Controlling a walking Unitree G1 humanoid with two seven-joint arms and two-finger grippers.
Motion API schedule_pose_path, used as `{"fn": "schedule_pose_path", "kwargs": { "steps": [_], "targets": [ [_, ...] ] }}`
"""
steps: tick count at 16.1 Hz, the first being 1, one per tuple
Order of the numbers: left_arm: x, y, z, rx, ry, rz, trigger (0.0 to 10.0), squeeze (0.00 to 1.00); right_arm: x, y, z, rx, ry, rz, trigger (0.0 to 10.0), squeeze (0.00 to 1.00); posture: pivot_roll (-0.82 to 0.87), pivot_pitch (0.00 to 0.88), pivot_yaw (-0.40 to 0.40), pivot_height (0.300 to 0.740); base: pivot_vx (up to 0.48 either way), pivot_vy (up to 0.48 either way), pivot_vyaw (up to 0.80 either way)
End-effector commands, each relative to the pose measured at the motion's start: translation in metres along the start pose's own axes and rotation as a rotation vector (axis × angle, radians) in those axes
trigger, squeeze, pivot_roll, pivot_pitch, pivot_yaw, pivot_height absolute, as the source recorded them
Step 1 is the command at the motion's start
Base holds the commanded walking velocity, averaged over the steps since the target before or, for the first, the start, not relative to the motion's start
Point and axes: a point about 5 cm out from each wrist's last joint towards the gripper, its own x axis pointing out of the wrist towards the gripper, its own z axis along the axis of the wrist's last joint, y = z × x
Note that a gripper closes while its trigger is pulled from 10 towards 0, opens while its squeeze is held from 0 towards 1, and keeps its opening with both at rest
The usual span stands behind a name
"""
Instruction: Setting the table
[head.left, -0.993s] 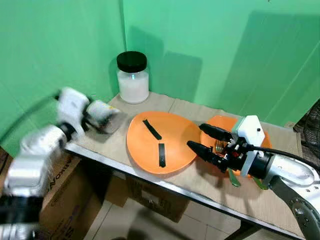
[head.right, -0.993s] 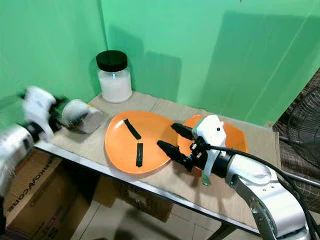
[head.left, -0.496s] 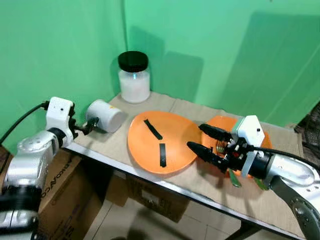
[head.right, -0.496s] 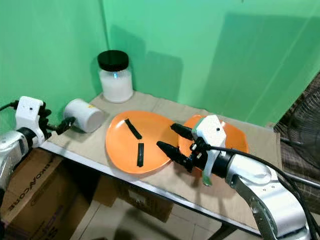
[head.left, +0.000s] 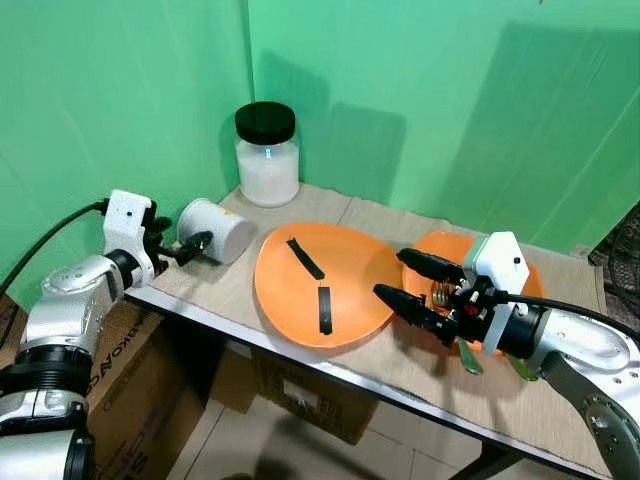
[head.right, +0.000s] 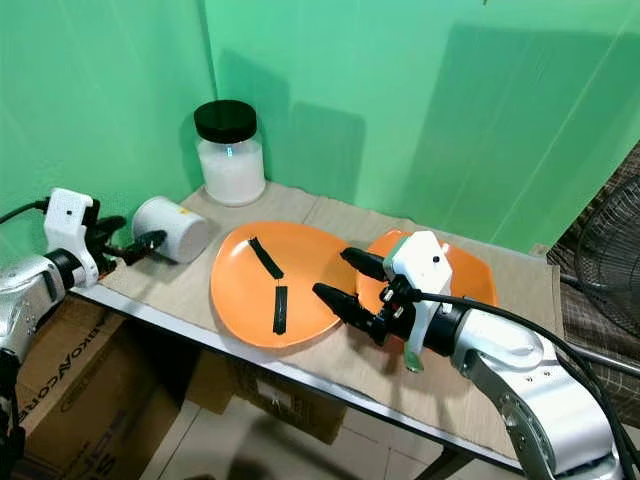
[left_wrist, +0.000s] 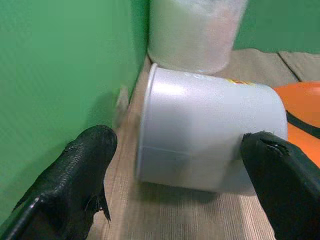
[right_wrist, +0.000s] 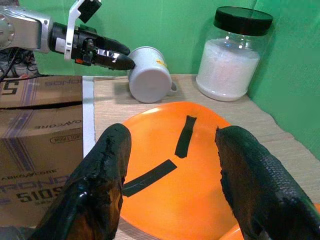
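**Mug on its side, left gripper lined up at its barrel**

Mug (head.left: 216, 229) position decides the coming move: the white mug lies tipped over on the table mat (head.left: 390, 365), just left of the large orange plate (head.left: 322, 283), with the lidded jar (head.left: 267, 154) of white powder beyond it toward the green wall. Its long axis runs roughly along the table edge, flat base toward the large plate and handle resting on the mat on the plate's side.

That gripper is released, its fingers (left_wrist: 82, 172) spread wide along the mug's side and not yet touching it. It is plainly the nearer hand; closing across the barrel looks like the likely grasp, followed by tipping the mug upright.

On the far side of the large plate from the mug, the right gripper (head.left: 412, 284) hovers at the plate's rim, fingers apart and empty. Behind it sits a smaller orange plate (head.right: 468, 273) carrying green-handled cutlery (head.left: 468, 357). Two strips of black tape mark the large plate's face.
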Motion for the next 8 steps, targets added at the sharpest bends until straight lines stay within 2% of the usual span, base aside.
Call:
{"fn": "schedule_pose_path", "kwargs": {
  "steps": [1,3,4,7,8],
  "targets": [
    [0.004,-0.004,0.001,0.029,0.032,-0.080,10.0,0.00,-0.002,0.000,0.004,-0.029,-0.006,-0.003,10.0,0.00,-0.16,0.000,-0.022,0.740,0.000,0.000,0.00],
    [0.004,-0.005,0.000,0.033,0.037,-0.091,10.0,0.00,-0.002,0.000,0.004,-0.030,-0.006,-0.003,10.0,0.00,-0.16,0.000,-0.022,0.740,0.000,0.000,0.00],
    [0.000,-0.018,-0.003,0.041,0.051,-0.212,10.0,0.00,-0.003,0.000,0.004,-0.031,-0.007,-0.007,10.0,0.00,-0.17,0.000,-0.017,0.740,0.000,0.000,0.00],
    [-0.006,-0.034,-0.003,0.032,0.039,-0.344,10.0,0.00,-0.003,0.002,0.004,-0.030,-0.007,-0.004,10.0,0.00,-0.17,0.000,-0.014,0.740,0.000,0.000,0.00],
    [-0.008,-0.035,-0.004,0.032,0.038,-0.356,10.0,0.00,-0.003,0.002,0.004,-0.028,-0.005,-0.001,10.0,0.00,-0.16,0.000,-0.014,0.740,0.000,0.000,0.00]
  ]
}}
